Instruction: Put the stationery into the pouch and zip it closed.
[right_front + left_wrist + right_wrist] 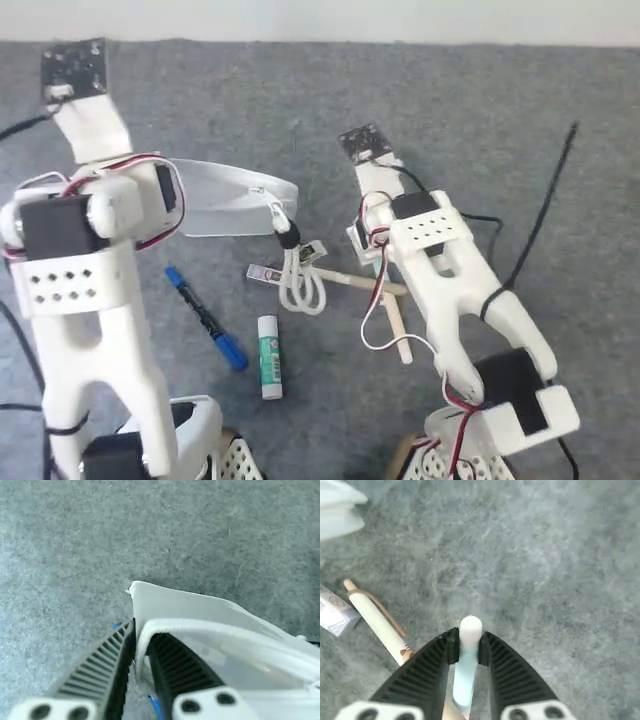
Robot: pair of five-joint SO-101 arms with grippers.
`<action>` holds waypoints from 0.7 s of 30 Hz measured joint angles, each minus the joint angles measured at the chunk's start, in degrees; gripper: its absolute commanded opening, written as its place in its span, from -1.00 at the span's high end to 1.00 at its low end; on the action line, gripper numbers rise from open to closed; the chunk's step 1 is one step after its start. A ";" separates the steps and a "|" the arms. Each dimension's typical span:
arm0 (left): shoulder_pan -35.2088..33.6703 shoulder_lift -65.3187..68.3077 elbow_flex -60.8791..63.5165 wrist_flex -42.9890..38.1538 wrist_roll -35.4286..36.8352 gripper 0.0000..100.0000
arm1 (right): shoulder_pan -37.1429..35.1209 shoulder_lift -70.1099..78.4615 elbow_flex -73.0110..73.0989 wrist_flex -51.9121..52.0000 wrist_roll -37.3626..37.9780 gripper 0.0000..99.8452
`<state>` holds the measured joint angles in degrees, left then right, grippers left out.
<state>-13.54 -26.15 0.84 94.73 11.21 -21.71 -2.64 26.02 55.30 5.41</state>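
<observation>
Holding the pen: the white-tipped pen (470, 625) has a pale blue body. The right gripper (468, 636) pinches it tight, just over the gray mat (500, 120).
Pouch: the clear white pouch (235, 205) is held up over the mat, near the pen. The left gripper (140, 632) is squeezed shut on its edge, by the zip.
Mouth: I cannot tell how wide it is open.
Doing it well: I think the left arm should keep the edge up and still. The right arm should slide the pen in tip first, slowly, and let go only once it is inside.
Watch out: the white cord (300, 285) lies between pen and pouch and could catch.
Not in yet: the cream pen (375, 622), eraser (334, 612), blue marker (205, 320) and glue stick (268, 357) lie on the mat.
</observation>
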 measured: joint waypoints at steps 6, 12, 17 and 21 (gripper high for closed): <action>-0.79 -0.09 1.41 0.00 1.76 0.98 | 0.88 -3.16 0.00 0.62 0.00 0.98; -2.29 -0.09 1.76 0.00 2.81 0.98 | 0.88 -7.91 0.00 1.76 -0.70 0.98; -2.73 -0.53 4.31 -1.85 2.81 0.98 | 1.49 -12.40 0.00 3.34 -4.75 0.98; -2.73 -0.79 6.24 -3.69 3.43 0.98 | 2.99 -13.63 0.62 3.69 -7.03 0.98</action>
<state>-16.26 -26.95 7.08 91.03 14.64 -18.73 -16.26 26.64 58.99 -1.63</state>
